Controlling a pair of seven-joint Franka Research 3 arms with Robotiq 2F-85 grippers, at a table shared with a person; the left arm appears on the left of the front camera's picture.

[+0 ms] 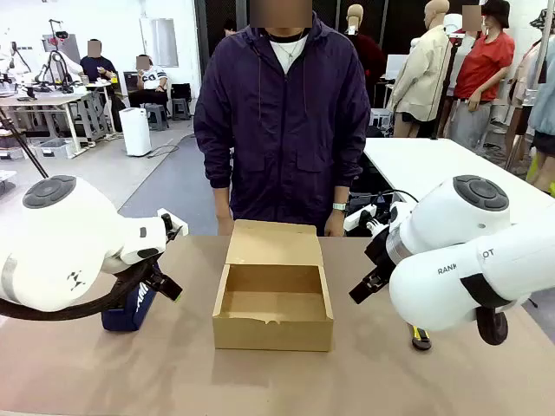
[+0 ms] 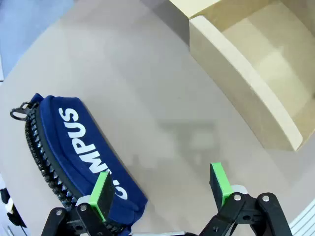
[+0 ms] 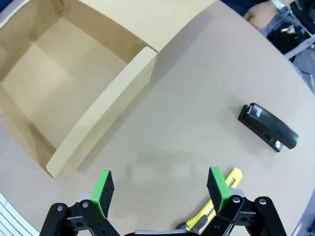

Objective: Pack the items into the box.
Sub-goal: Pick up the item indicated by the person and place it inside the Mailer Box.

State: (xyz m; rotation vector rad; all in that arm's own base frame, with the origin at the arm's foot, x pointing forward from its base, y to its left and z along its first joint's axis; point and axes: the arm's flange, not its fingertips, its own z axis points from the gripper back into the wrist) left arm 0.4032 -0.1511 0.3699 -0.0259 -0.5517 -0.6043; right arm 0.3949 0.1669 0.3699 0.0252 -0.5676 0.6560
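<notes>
You held the left gripper (image 2: 162,189) low, jaws wide and empty, over one end of the pouch (image 2: 78,147) beside the open box (image 1: 273,334), the right gripper (image 3: 160,189) likewise by the knife (image 3: 235,176)

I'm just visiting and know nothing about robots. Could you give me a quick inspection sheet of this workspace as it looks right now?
Surface: tan table, plain and flat.
Job's things: cardboard box open, lid flap back, nothing inside; navy pouch lying on the table to the box's left; utility knife and black stapler lying to its right, apart from each other.
Clutter: nothing seen.
Grippers: left gripper open, above the pouch's end; right gripper open, above the knife; neither holds anything.
Cables: black cable looped under the left arm.
Surroundings: person in a dark jacket standing at the far side; white table behind.
</notes>
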